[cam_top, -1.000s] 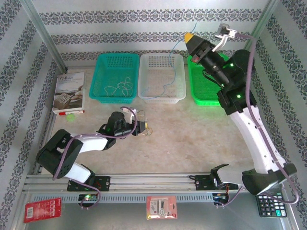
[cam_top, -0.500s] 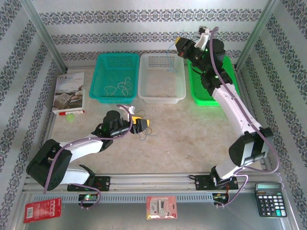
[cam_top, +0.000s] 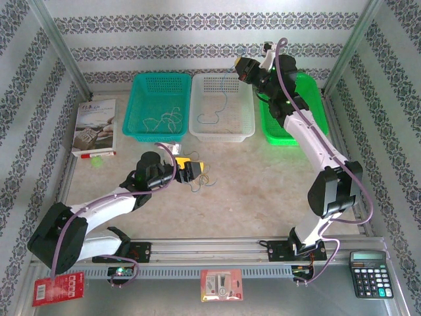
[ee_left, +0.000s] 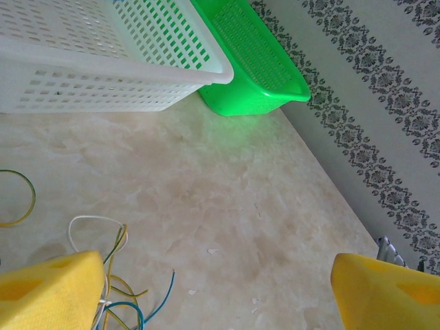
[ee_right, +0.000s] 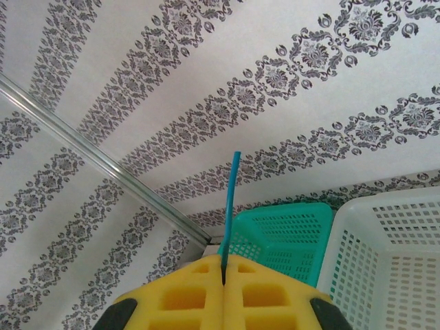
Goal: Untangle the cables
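The right gripper (ee_right: 223, 275), pads pinched on the blue cable (ee_right: 230, 199) whose tail seems to trail below it into the white basket (cam_top: 220, 135), must next release, while the spread left gripper (ee_left: 227, 289) straddles the tangle (ee_left: 113, 275).

Left gripper (ee_left: 220, 294) spread, cables (ee_left: 118, 242) nearby, white basket (ee_left: 103, 69)

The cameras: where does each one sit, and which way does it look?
Top external: high behind the arms, looking down on the table and both arms.
Left wrist: low over the table, facing the white basket and green basket; left claw open at the bottom.
Right wrist: raised, facing the wall and teal basket; right claw shut on a blue cable.
Shared: both wrist views catch the white basket.
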`<state>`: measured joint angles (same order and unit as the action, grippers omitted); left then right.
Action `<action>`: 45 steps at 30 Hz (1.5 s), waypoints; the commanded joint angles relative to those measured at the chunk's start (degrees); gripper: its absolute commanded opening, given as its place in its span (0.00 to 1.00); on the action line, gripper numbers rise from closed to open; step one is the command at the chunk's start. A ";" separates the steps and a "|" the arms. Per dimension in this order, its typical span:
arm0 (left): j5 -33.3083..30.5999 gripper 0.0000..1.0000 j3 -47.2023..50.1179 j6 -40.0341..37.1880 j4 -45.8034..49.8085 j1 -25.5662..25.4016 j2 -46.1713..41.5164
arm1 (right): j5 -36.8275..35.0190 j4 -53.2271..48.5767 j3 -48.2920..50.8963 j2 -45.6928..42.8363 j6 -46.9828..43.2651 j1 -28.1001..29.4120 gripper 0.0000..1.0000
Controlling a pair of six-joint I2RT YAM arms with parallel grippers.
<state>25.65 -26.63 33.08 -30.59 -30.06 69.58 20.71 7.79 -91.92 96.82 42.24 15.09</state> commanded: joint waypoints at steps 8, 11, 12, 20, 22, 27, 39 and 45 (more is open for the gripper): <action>-2.70 0.88 -1.20 -0.20 2.24 -0.85 -1.66 | 0.38 2.75 3.09 2.89 -1.68 -0.43 0.00; -4.85 0.93 -0.86 0.56 2.76 -0.79 -2.70 | 0.54 1.60 3.93 5.24 -3.08 -0.34 0.00; -5.53 0.93 -0.81 0.66 3.11 -0.81 -3.10 | 0.58 0.79 4.07 6.33 -3.73 -0.30 0.00; -8.54 1.00 -1.32 0.85 7.72 -0.79 -6.95 | -2.45 -10.64 2.09 7.55 -9.58 0.09 0.62; -9.32 1.00 -1.32 0.72 8.59 -0.79 -7.83 | -3.59 -12.77 1.52 5.81 -10.87 0.59 0.68; -11.45 1.00 -2.05 0.75 11.41 -0.83 -8.06 | -5.88 -14.95 4.15 -0.43 -12.20 3.45 0.67; -18.69 1.00 -2.78 2.52 21.71 -0.70 -7.64 | -13.94 -7.20 35.67 -19.49 -6.92 19.47 0.60; -17.18 1.00 -2.42 1.66 21.68 -0.70 -7.55 | -15.50 -1.58 50.53 -20.17 -2.28 25.48 0.48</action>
<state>8.73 -27.77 34.98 -10.48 -30.06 62.13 7.79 1.98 -44.36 76.79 36.95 39.07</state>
